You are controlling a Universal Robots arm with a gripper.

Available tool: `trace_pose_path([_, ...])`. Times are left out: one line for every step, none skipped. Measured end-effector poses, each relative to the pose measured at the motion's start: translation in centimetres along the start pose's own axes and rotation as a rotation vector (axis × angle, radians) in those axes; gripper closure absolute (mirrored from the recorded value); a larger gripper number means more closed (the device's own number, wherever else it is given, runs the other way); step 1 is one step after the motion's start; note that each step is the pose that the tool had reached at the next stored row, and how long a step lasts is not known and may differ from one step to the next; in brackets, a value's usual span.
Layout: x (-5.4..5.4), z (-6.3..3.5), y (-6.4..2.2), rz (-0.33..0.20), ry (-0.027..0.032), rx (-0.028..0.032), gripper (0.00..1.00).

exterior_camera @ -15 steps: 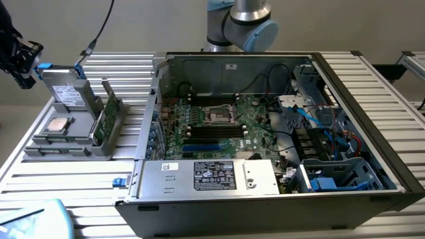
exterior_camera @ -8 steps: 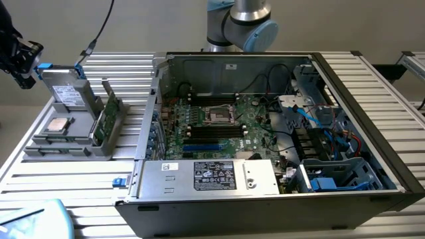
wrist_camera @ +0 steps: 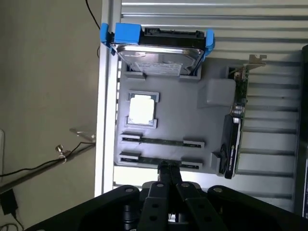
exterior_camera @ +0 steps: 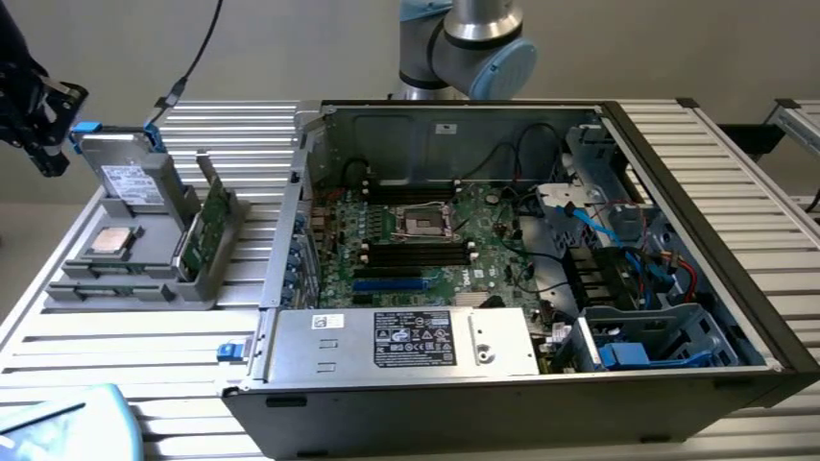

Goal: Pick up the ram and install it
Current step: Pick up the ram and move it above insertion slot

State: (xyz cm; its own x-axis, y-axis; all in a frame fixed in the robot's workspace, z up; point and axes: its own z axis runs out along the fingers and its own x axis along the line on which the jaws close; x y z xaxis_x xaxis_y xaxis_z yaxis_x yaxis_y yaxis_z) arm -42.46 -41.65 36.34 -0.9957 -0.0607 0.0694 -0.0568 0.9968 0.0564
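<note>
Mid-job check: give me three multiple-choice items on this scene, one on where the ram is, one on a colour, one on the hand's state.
1. Where is the ram?
A. in a motherboard slot
B. in the grey tray
C. on the floor

2. What colour are the hard drive's brackets?
A. red
B. blue
C. yellow

3. What is the hand doing?
A. holding the ram
B. holding a screwdriver
C. empty, over the tray

Answers:
1. B: the sticks lie in the tray's holders.
2. B: blue pieces clasp both ends of the drive.
3. C: nothing is in its grip as it hangs above the tray.
</note>
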Motion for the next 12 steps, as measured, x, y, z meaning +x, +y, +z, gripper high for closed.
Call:
trace_pose_path([-0.01,0.07,0.00,-0.018,0.0010,0.0012,0.89])
trace_pose_path([-0.01,0.14,-0.01,-0.036,0.0021,0.0025,0.89])
trace_pose_path([-0.01,0.21,-0.01,-0.056,0.0032,0.0039,0.89])
trace_pose_path([-0.02,0.27,-0.01,-0.074,0.0043,0.0052,0.89])
trace_pose_path([-0.02,0.32,-0.02,-0.090,0.0052,0.0062,0.89])
trace_pose_path([-0.03,0.38,-0.02,-0.110,0.0062,0.0074,0.89])
trace_pose_path([-0.03,0.44,-0.03,-0.128,0.0072,0.0085,0.89])
trace_pose_path([-0.03,0.49,-0.03,-0.145,0.0083,0.0096,0.89])
trace_pose_path([-0.04,0.55,-0.03,-0.163,0.0091,0.0105,0.89])
trace_pose_path([-0.04,0.60,-0.03,-0.181,0.0101,0.0115,0.89])
trace_pose_path([-0.04,0.66,-0.04,-0.200,0.0112,0.0126,0.89])
trace_pose_path([-0.05,0.72,-0.04,-0.219,0.0123,0.0137,0.89])
